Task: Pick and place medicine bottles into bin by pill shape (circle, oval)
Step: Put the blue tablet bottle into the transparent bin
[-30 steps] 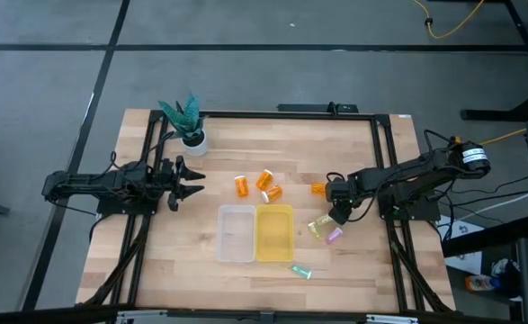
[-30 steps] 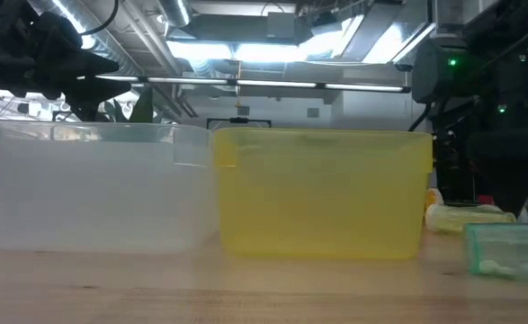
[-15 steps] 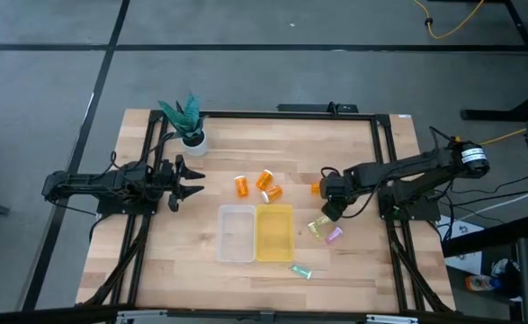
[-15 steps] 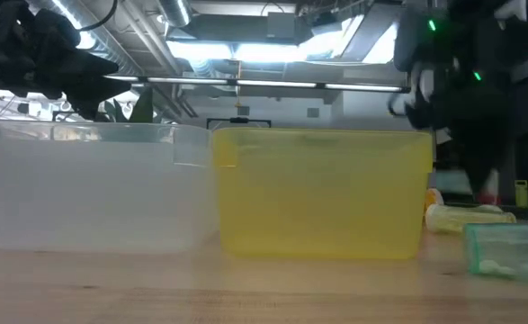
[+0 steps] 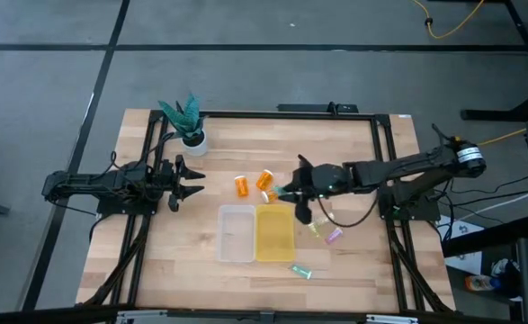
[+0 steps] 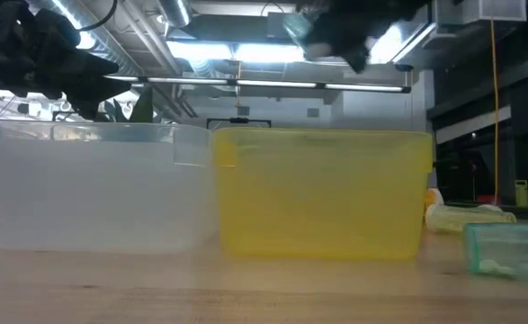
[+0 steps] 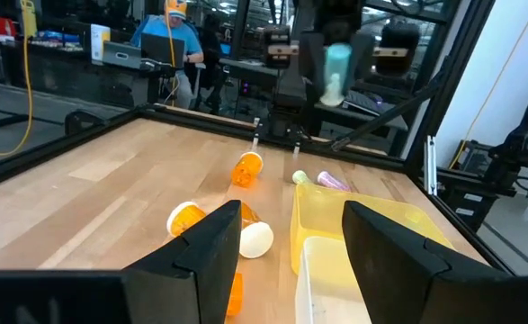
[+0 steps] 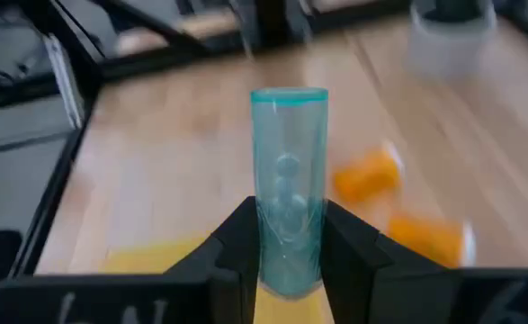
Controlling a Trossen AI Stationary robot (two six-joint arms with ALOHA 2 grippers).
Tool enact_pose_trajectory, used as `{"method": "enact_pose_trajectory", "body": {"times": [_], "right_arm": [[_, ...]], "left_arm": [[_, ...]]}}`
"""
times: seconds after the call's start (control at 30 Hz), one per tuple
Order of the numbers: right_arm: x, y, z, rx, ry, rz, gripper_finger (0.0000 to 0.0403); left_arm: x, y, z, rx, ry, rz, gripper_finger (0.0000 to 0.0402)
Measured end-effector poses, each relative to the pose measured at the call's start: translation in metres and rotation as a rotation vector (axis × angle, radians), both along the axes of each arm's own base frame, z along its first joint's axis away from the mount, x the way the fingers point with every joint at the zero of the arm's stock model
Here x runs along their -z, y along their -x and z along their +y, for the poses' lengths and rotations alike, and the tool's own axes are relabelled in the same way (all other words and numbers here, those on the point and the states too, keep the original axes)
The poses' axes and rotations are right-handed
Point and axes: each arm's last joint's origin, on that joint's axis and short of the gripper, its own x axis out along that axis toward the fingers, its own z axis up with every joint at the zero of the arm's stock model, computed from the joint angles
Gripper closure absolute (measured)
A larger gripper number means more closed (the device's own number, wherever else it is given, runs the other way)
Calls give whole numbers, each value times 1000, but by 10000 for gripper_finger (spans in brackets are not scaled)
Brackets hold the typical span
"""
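My right gripper (image 5: pixel 292 192) is shut on a teal vial (image 8: pixel 289 184), held in the air over the far end of the yellow bin (image 5: pixel 274 234). The vial also shows in the left wrist view (image 7: pixel 335 74). A clear bin (image 5: pixel 237 234) stands beside the yellow one. Three orange bottles (image 5: pixel 243 185) (image 5: pixel 265 179) (image 7: pixel 247 167) lie on the table beyond the bins. A yellow-green vial (image 5: pixel 316 228), a purple vial (image 5: pixel 334 236) and another teal vial (image 5: pixel 300 271) lie to the bins' right. My left gripper (image 5: pixel 192 183) is open and empty at the table's left. My right gripper pinches the teal vial's lower part (image 8: pixel 289 261) between its two fingers (image 8: pixel 237 256), one on each side. The arm reaches in from the table's right. The vial stands upright in the hold, its upper end (image 8: pixel 289 94) free, lifted clear of the table and bins.
A white pot with a green plant (image 5: pixel 190 126) stands at the table's far left. A black frame (image 5: pixel 335 110) runs along the table's edges. Bare wood lies near the front edge and between the left gripper and the bins.
My right gripper has gone up and toward the table's left, from beside the vials lying right of the bins to above the yellow bin's far end. The teal vial is now lifted clear in it.
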Motion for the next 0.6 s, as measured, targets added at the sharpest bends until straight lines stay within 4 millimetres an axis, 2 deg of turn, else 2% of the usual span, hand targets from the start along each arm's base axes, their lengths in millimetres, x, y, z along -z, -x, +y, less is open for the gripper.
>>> {"method": "enact_pose_trajectory", "body": {"times": [0.17,0.27,0.4,0.6], "right_arm": [[19,-31,6,-107,73,-125,310],[32,-48,12,-262,59,-115,310],[38,-71,20,-433,36,-123,310],[50,-96,24,-473,36,-108,305]], "left_arm": [[0,0,0,0,0,0,211],[0,0,0,0,0,0,211],[0,0,0,0,0,0,211],[0,0,0,0,0,0,211]]}}
